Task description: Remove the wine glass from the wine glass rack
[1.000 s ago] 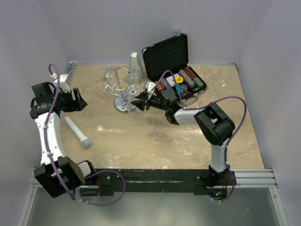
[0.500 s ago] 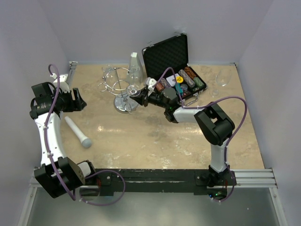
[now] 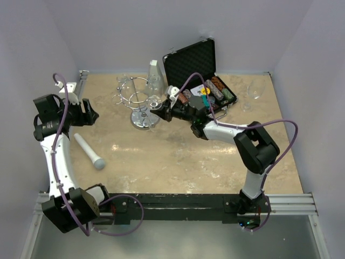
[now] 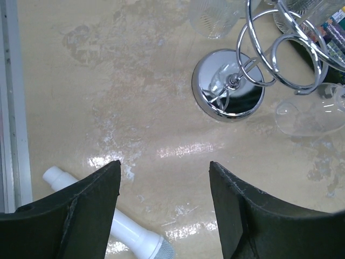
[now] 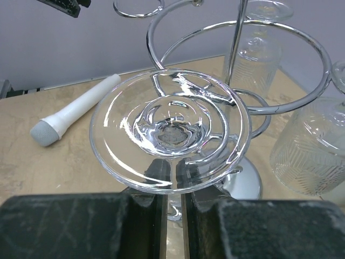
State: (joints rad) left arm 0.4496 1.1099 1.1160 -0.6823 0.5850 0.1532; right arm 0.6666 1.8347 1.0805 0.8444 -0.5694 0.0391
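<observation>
Higher over the table than a second ago, my right arm has brought the right pincer [image 5: 172,178] from spread fingers to fingers pressed together on the stem of the wine glass [image 5: 170,129], just under its foot. That glass hangs upside down on the wine glass rack [image 4: 229,86], which stands near the far edge, left of the middle. Its round foot rests on one of the curved wire loops, with the bowl hanging below. My left pincer [image 4: 164,210] hovers open and empty over the left side of the table, above a white microphone [image 3: 89,152], well apart from the rack. Ribbed glasses [image 5: 307,145] hang on neighbouring loops, close beside mine, and an open black case [image 3: 202,86] sits just to the right. I judge the glass light, stiff, slick and very breakable, and thinnest at the stem. So a hold high on the stem by the foot seems right, firm enough not to slip but never a hard squeeze. The foot cannot come up through the wire; I expect it must slide out sideways along the loop's opening, kept level. The chrome rack looks light too, so a snag could drag or tip it and knock the glasses beside it
</observation>
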